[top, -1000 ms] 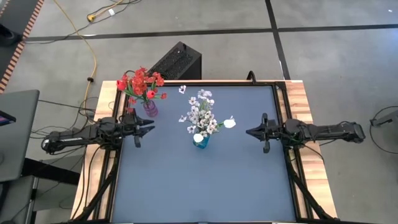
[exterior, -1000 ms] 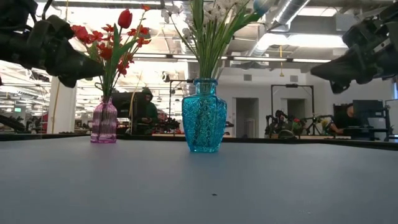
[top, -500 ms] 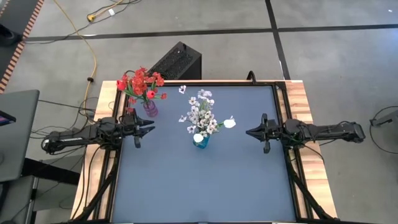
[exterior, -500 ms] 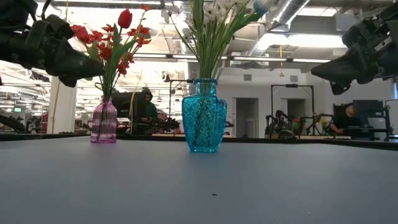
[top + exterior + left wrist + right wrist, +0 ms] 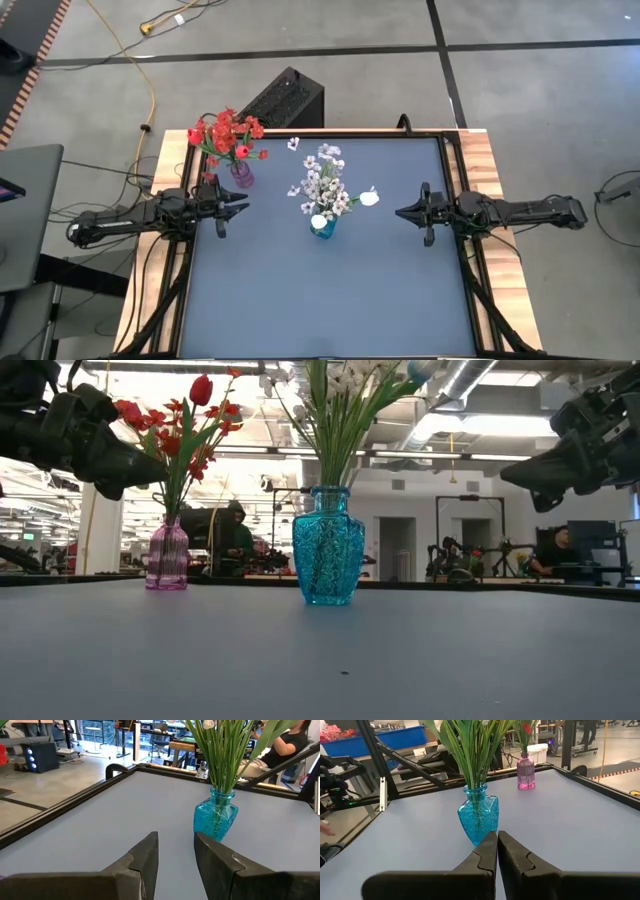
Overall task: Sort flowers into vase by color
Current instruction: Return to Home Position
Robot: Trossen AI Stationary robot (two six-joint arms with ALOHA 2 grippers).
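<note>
The sorting looked complete: the small-bloomed red flowers (image 5: 226,132) stood gathered in the ribbed purple glass vase (image 5: 241,176) near the far left corner of the dark blue-grey surface (image 5: 330,300), and the green-stemmed white flowers (image 5: 322,183) filled the faceted turquoise glass vase (image 5: 322,227) near its middle. No loose stem could be made out lying flat. The dark left arm (image 5: 150,214) reached in from the left edge with its tip just beside the purple vase, its jaws a little apart and holding nothing, as the left wrist view showed. The dark right arm (image 5: 510,212) reached in from the right edge, well apart from the turquoise vase, its jaws pressed together and empty. What remained was judged to be only the retreat to rest. To do it well, each arm should pull straight back along its own line rather than swing sideways. The left one needs most care, since the red blooms lean out close above it and a brush could tip the slender vase.
</note>
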